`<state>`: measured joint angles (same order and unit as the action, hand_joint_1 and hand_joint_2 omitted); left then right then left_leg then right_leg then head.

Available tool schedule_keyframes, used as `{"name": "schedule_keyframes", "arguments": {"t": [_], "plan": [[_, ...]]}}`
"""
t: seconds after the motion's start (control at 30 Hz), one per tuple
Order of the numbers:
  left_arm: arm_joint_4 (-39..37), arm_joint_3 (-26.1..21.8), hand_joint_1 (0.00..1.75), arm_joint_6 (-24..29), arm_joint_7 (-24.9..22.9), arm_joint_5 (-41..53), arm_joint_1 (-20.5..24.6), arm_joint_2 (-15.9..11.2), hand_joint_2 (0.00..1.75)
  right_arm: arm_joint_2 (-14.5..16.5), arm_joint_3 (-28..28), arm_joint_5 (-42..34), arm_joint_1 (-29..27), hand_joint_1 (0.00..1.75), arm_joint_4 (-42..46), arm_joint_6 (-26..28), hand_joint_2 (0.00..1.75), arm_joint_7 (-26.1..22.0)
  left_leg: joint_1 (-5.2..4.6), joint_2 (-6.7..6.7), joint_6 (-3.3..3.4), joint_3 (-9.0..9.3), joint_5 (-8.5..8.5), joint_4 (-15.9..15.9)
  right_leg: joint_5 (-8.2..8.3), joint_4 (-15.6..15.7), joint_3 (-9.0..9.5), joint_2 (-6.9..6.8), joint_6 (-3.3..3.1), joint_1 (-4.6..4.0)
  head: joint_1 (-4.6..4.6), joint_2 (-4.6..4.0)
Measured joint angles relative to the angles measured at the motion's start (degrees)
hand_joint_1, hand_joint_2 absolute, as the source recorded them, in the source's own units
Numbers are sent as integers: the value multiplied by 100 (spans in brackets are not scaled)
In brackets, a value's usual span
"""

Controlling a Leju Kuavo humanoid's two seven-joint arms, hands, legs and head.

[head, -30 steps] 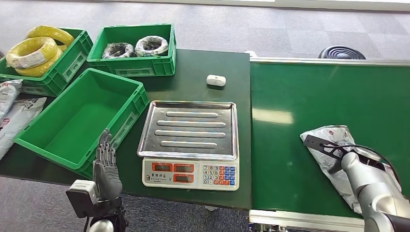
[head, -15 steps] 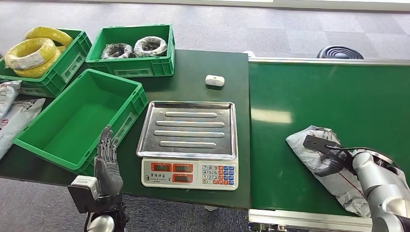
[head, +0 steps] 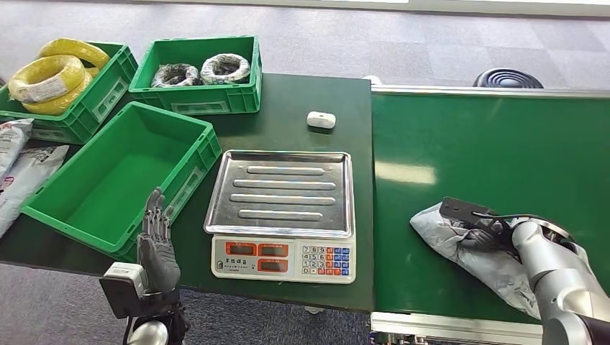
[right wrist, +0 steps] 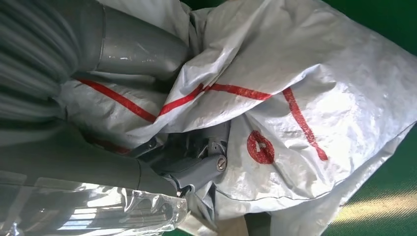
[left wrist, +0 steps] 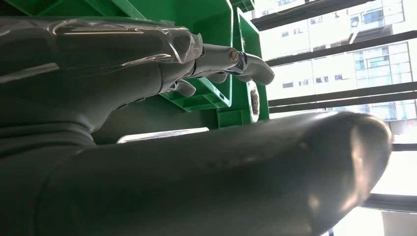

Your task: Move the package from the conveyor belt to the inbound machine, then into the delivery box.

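Note:
A crumpled grey plastic package with red markings lies on the green conveyor belt near its front edge. My right hand grips it, thumb and fingers dug into the folds. The inbound machine is a scale with a steel tray and a keypad, standing on the dark table left of the belt. An empty green delivery box sits left of the scale. My left hand is raised at the table's front edge beside that box, fingers apart and holding nothing.
Two green crates at the back hold yellow cable coils and dark wire coils. A small white device lies behind the scale. Grey bags lie at the far left. A black round object stands beyond the belt.
The right hand has dragged the package leftward along the belt toward the scale and closed more firmly on it. The left hand has stayed put.

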<state>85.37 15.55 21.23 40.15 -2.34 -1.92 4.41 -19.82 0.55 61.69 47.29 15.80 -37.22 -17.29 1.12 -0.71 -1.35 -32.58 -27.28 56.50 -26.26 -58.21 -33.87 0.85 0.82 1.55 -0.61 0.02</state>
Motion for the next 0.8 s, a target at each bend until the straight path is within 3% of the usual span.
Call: {"name": "schedule_keyframes", "arguments": {"t": [0.1, 0.17, 0.27, 0.43, 0.57, 0.67, 0.8], "plan": [[38, -33, 0, 32, 0, 20, -27, 5, 0, 67, -7, -98, 13, 175, 1, 312, 175, 131, 0, -1, 0, -3, 0, 0, 0, 0, 0, -1, 0, 0, 0, 0], [108, -63, 0, 74, 0, 48, -87, 10, 0, 130, -7, -185, 35, 175, 18, 806, 175, 332, 0, 0, 0, -5, 0, 0, 0, -1, -1, 0, 0, 0, -1, 0], [277, -98, 0, 189, 0, 96, -264, 36, 0, 247, -29, -138, 205, 175, 86, 1997, 175, 814, -1, 4, 0, -6, 1, 0, 2, -2, -5, 2, 1, 1, -1, 0], [498, -129, 0, 292, 0, 120, -531, 108, 0, 446, -332, 489, 914, 175, 382, 4426, 175, 1701, -2, 3, 0, -6, 4, 1, 4, -2, -13, 2, 1, 3, -1, 0], [498, -71, 0, 248, 0, 84, -493, 146, 0, 637, -565, 705, 1408, 175, 710, 5538, 175, 1882, -1, 2, 0, -5, 4, 1, 4, -2, -11, 1, 2, 1, 1, 0], [426, 13, 0, 220, -1, 72, -363, 183, 0, 906, -709, 781, 1532, 175, 968, 6072, 175, 1859, -1, 7, 0, -4, 4, 0, 4, -3, -10, 5, 1, 0, 0, 0], [236, 138, 0, 152, -1, 64, -136, 260, 0, 1469, -924, 651, 1519, 175, 1257, 6046, 175, 1435, 0, 19, -1, 5, 4, -1, 5, -3, -10, 20, 0, -1, -1, 0]]}}
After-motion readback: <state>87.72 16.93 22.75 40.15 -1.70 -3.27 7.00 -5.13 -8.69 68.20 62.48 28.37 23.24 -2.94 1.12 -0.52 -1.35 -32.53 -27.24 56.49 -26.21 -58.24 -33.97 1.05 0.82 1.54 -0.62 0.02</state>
